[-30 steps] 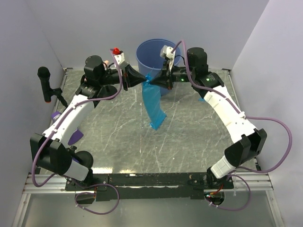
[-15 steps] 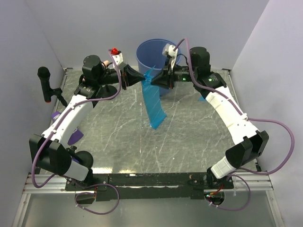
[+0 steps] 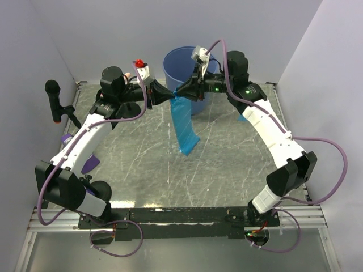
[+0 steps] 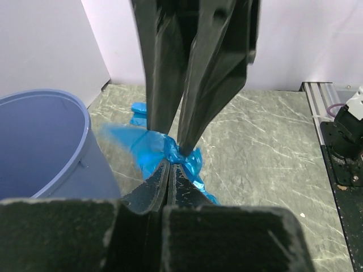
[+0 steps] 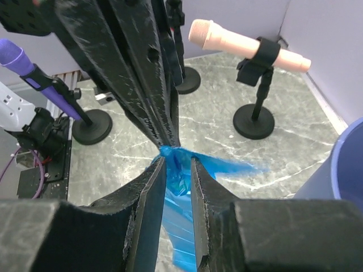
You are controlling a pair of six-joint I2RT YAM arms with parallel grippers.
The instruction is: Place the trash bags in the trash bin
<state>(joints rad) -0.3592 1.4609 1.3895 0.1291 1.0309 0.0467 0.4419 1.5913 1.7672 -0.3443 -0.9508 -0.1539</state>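
Observation:
A long blue trash bag (image 3: 184, 127) hangs in front of the trash bin (image 3: 184, 62), its lower end on the table. My left gripper (image 3: 170, 95) is shut on the bag's bunched top (image 4: 190, 160). My right gripper (image 3: 180, 92) meets it tip to tip from the other side. Its fingers (image 5: 148, 187) stand apart with the film (image 5: 179, 238) loose between them. A second small blue trash bag (image 3: 243, 118) lies on the table by the right arm, and also shows as a blue trash bag (image 4: 138, 113) beyond the bin's rim (image 4: 79, 119).
A black microphone on a stand (image 3: 52, 90) stands at the left wall, with purple items (image 3: 91, 164) beside the left arm. Behind the left gripper are a pink microphone (image 5: 244, 42), a purple one (image 5: 17, 56) and round stand bases (image 5: 254, 122).
The right gripper's jaws, shut on the bag's top a second ago, have come apart. The bag stays hanging from the left gripper, in the same place.

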